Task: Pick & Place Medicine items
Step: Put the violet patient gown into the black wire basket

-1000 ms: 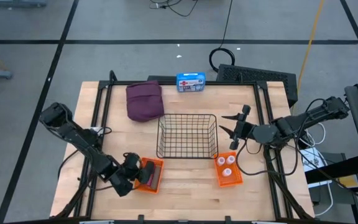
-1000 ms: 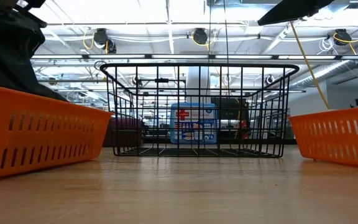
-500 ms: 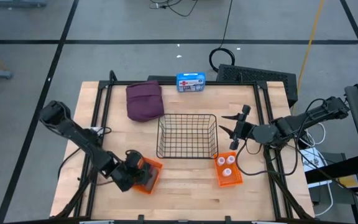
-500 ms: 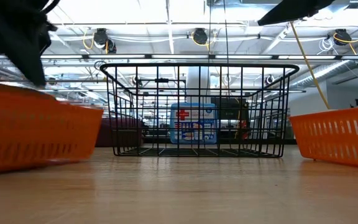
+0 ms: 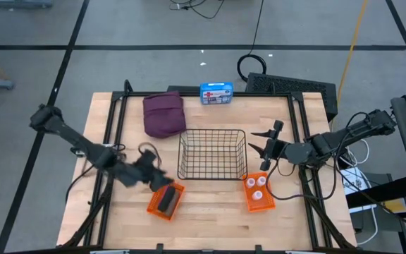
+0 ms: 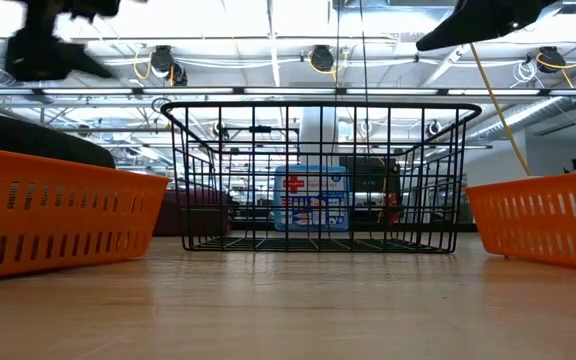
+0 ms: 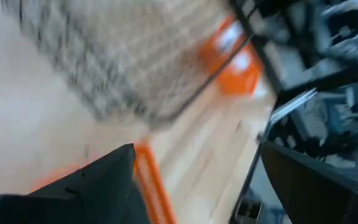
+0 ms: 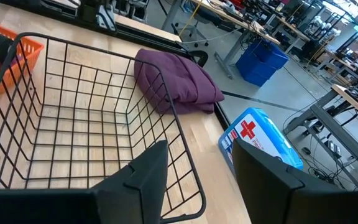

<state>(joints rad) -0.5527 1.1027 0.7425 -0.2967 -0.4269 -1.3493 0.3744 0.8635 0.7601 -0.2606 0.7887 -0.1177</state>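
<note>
A dark-grey oblong piece [image 5: 166, 202] lies in the left orange tray [image 5: 177, 189], near the table's front. My left gripper [image 5: 155, 175] hangs open just above and beyond that tray, blurred, touching nothing; its wrist view shows the fingers wide apart [image 7: 197, 152]. Three white bottles [image 5: 257, 193] stand in the right orange tray [image 5: 248, 202]. The maroon pouch [image 5: 164, 114] rests on the table at the far left. My right gripper [image 5: 265, 141] waits open in the air beside the wire basket's right side, nothing between its fingers [image 8: 197, 168].
A black wire basket [image 5: 212, 154] stands at the table's middle between the two trays. A blue first-aid box [image 5: 216, 92] sits at the far edge. Bare wood lies along the front edge and between the trays.
My left gripper has opened and let go of the dark-grey piece, which now lies in the left orange tray. It has then risen and drawn back toward the table's far edge, rolling as it went. The tray was jostled and has turned slightly.
</note>
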